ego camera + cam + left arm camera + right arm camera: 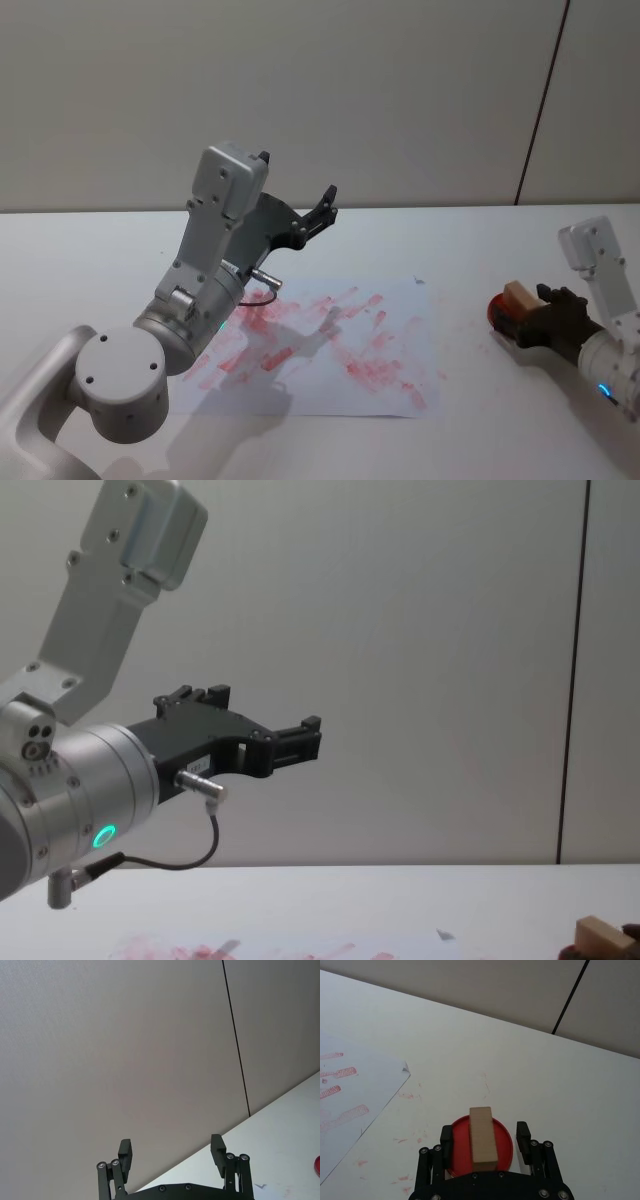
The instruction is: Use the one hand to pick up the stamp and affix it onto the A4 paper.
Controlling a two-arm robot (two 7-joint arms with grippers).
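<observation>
One stamp (482,1134), a pale tan wooden block with squared edges, stands on a red round pad (504,1149) at the right side of the white table (480,240); in the chest view the stamp (604,937) shows at the lower right corner, its top raised above the table surface. One right gripper (485,1135), black and clamp-like on a slim silver-white arm, sits low at the pad, its fingers (522,1132) spread to either side of the block with a clear gap on both sides, nothing pinched; in the head view the same gripper (530,315) reaches in from the right edge, with the stamp (519,297) just at its tip. One A4 paper (400,395) lies flat in the middle of the table, well apart from the pad to the left of it, its surface covered with pinkish-red ink smears and bar-shaped stamp marks; its far right corner is slightly curled, and faint red specks dot the bare table between sheet and pad. One left gripper (318,212), on the large silver arm with a green glowing ring (103,835) and a thin black cable, hangs raised above the far edge of the paper, pointing toward the grey wall (420,630), its fingers (217,1149) held wide apart and empty.
</observation>
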